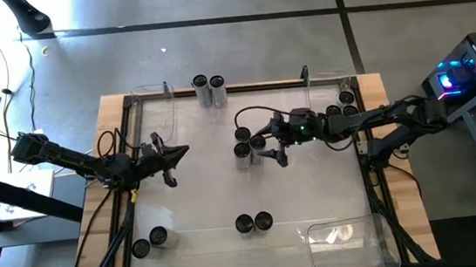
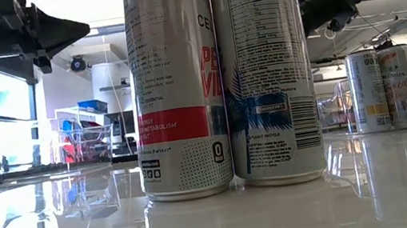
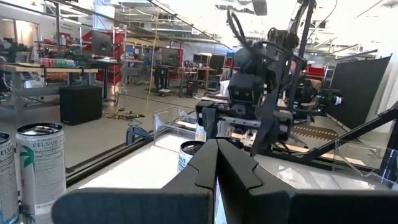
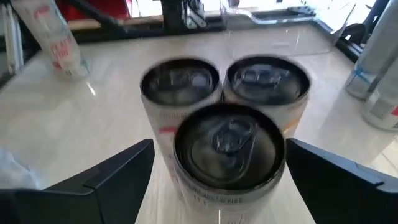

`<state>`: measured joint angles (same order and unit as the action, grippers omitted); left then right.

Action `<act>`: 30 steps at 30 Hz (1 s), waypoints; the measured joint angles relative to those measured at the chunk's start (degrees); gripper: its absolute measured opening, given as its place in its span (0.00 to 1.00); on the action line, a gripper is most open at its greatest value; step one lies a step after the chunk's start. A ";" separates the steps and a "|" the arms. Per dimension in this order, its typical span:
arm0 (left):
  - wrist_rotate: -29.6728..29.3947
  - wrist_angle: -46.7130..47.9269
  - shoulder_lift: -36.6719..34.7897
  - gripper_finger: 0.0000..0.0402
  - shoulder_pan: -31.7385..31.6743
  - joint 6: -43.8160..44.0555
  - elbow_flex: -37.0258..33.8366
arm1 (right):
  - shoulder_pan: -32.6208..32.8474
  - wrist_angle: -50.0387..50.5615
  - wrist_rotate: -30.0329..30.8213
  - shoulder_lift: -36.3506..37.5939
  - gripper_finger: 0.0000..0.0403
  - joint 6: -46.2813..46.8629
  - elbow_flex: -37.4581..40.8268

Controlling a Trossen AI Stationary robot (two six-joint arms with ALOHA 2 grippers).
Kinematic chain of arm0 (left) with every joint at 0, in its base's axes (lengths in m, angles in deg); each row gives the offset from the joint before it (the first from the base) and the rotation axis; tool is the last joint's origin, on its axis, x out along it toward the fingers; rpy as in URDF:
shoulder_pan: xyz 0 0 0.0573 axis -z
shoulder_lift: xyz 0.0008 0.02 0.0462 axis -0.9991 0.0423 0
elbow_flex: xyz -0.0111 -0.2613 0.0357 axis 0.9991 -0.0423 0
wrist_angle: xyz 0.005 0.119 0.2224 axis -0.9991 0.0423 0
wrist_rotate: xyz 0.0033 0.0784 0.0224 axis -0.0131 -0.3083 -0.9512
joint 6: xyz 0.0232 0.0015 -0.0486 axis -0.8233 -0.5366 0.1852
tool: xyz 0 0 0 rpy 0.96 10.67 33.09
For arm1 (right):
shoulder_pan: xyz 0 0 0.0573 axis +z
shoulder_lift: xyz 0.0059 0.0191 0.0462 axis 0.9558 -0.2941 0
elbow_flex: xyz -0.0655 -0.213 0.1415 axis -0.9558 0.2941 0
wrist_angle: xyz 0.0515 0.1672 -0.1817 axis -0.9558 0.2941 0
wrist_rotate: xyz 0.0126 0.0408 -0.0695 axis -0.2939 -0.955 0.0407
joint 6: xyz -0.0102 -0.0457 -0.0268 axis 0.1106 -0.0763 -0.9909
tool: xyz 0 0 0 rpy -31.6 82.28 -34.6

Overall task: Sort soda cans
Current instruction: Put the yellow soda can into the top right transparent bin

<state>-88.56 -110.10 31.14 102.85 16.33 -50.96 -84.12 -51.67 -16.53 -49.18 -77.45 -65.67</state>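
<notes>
Inside right clear bin (image 1: 358,87): three cans (image 1: 341,104).

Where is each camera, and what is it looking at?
High view: above the table, looking straight down; shows both arms, left pincer shut, right pincer open beside three cans.
Low view: at tabletop height, looking level across; two cans fill it, dark arm parts overhead.
Left wrist view: on the left arm, looking past its shut fingers at the right arm.
Right wrist view: on the right arm, looking down between its open fingers at the three cans.
Shared: the high and right wrist views both show the three cans.
</notes>
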 joint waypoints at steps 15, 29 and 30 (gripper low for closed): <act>0.13 0.34 0.12 0.00 0.01 1.55 0.00 | 0.09 0.35 0.39 -0.56 0.58 0.64 -0.07; 0.31 0.67 0.09 0.00 0.58 3.15 0.00 | 15.41 22.66 18.67 21.99 0.58 12.86 5.13; 0.31 0.68 0.09 0.00 0.56 3.13 0.00 | 16.97 22.36 19.93 22.78 0.58 14.39 6.34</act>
<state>-88.25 -109.42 31.23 103.41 19.45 -50.96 -67.14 -29.31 3.40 -26.41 -63.05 -59.33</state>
